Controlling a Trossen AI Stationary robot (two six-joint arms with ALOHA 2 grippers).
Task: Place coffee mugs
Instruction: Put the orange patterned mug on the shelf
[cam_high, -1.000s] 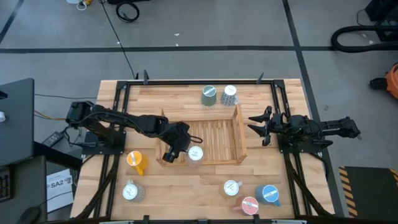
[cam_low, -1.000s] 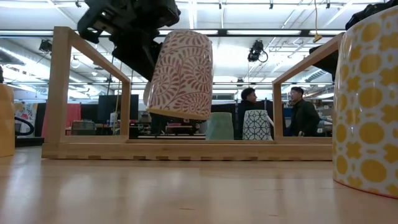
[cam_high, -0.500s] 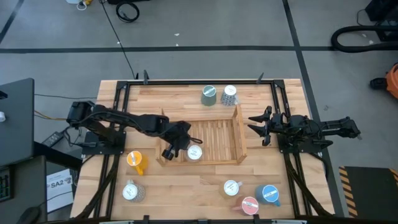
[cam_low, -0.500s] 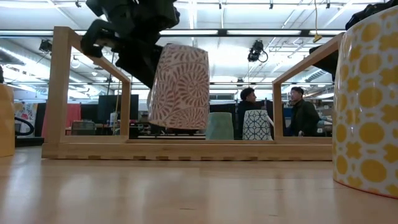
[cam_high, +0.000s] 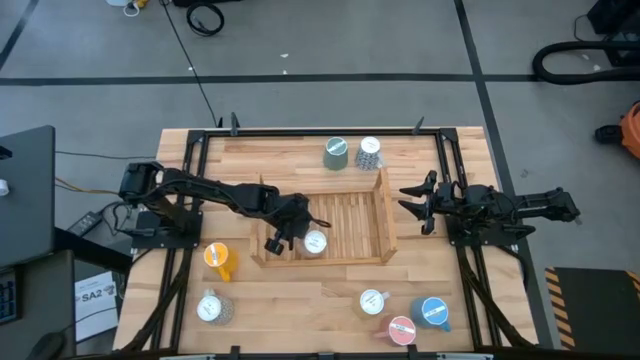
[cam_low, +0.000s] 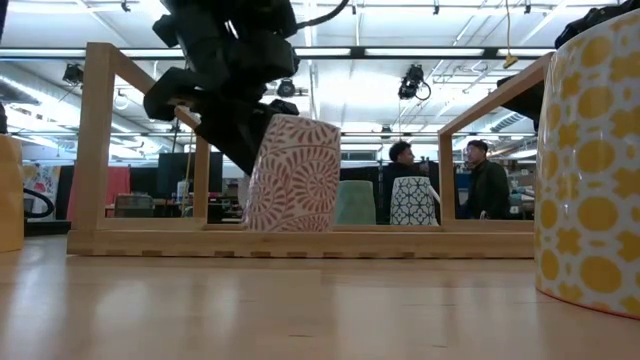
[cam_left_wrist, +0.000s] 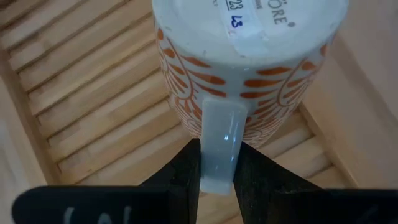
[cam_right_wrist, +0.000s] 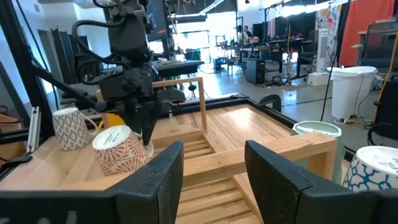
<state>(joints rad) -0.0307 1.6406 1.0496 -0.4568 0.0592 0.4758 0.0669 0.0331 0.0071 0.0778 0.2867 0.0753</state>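
The bench (cam_high: 300, 300) fills the middle of the high view, pale wood with a black frame around it. At its centre sits a slatted wooden tray (cam_high: 350, 220) with raised sides. The left arm reaches in from the left of the frame, and its hand (cam_high: 290, 232) is over the tray's lower left corner. The right arm waits at the right edge of the bench, its hand (cam_high: 415, 200) released, fingers spread wide in its own wrist view.

The left hand is clenched on the handle of a red-patterned mug (cam_low: 292, 175), which hangs upside down, base up. In the low view the mug's rim looks to be at or just above the tray floor, slightly tilted; I cannot tell if it touches.

Other mugs stand around: a green one (cam_high: 336, 153) and a patterned one (cam_high: 369, 152) above the tray, an orange one (cam_high: 217, 258) and a speckled one (cam_high: 210, 308) at lower left, and three more at lower right, cream (cam_high: 373, 301), pink (cam_high: 401, 329) and blue (cam_high: 433, 312).

I'd judge this the setting-down step. Next the hand needs to settle the mug flat on the slats, then let go and lift clear without tipping it.
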